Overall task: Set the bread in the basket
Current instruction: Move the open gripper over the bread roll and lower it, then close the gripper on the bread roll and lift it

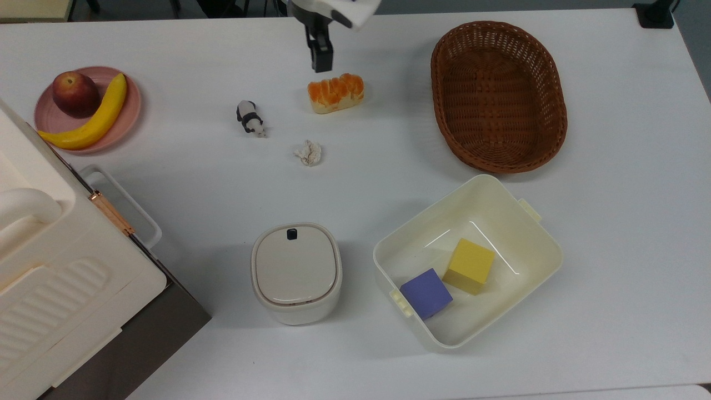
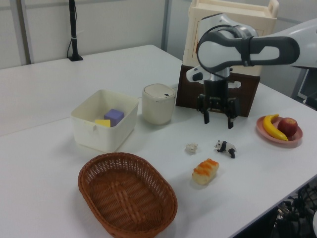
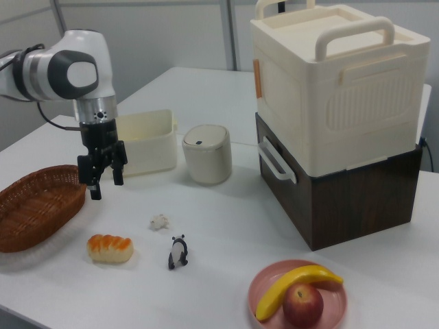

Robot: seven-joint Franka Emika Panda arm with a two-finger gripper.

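Hanging above the white tabletop (image 1: 166, 344), the hand (image 2: 217, 115) points straight down with its two fingers spread apart and nothing between them. Below it and toward the left view's lower left lies the bread (image 2: 205, 170), resting flat on the tabletop with its orange-brown top up (in the top view its near end sits just under the hand (image 1: 321, 58)). Farther from the hand, toward the top view's right and well apart from the bread (image 1: 335, 93), stands the basket (image 1: 498, 95), with nothing inside. Near the bread, on the side toward the top view's left, a small panda figure (image 1: 250, 117) stands, and a crumpled paper ball (image 1: 308, 152) lies just beyond. In the right view the hand (image 3: 101, 176) hangs between the basket (image 3: 36, 203) and a cream bin (image 3: 145, 141), with the bread (image 3: 110, 247) lower down, toward the camera.
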